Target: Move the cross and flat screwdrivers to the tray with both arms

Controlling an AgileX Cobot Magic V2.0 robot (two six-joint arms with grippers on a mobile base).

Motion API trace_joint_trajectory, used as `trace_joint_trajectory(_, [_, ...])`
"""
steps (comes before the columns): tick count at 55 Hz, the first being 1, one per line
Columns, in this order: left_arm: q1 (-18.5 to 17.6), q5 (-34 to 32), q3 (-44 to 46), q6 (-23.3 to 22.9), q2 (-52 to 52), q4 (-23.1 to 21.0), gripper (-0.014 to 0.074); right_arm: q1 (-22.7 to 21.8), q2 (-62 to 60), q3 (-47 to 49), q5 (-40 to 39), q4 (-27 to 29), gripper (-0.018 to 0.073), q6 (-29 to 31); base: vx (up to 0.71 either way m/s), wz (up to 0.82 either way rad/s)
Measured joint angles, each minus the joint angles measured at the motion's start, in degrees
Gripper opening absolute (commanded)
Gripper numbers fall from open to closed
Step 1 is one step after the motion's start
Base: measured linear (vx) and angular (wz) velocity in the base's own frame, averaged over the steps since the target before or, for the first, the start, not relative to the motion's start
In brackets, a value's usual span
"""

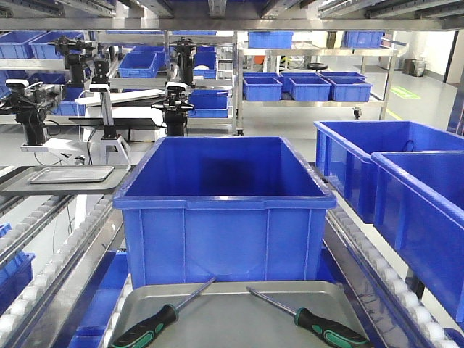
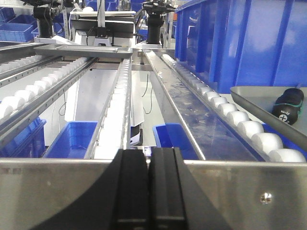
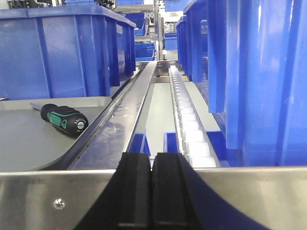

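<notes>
On the shallow grey metal tray, two black-and-green-handled screwdrivers lie, handles cut off by the frame. Left gripper and right gripper sit level, pressed closed, empty.

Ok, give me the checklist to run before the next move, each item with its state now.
1. Left pincer shut and empty: ok.
2. Right pincer shut and empty: ok.
3. Left-hand screwdriver lying inside the tray: ok.
4. Right-hand screwdriver lying inside the tray: ok.
5. The two shafts apart, not crossed: ok.
6. Which tip is cross and which is flat: cannot tell.
</notes>
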State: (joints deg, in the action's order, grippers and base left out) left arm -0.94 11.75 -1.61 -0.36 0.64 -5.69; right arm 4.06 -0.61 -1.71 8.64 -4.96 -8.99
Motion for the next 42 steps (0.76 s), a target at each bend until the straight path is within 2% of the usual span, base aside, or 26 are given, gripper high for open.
trace_joint_trajectory(42, [0.0,0.0,0.0,0.0,0.0,0.0,-0.0006,0.0,0.0,0.0,0.1,0.0,-0.0011,0.0,0.0,0.0])
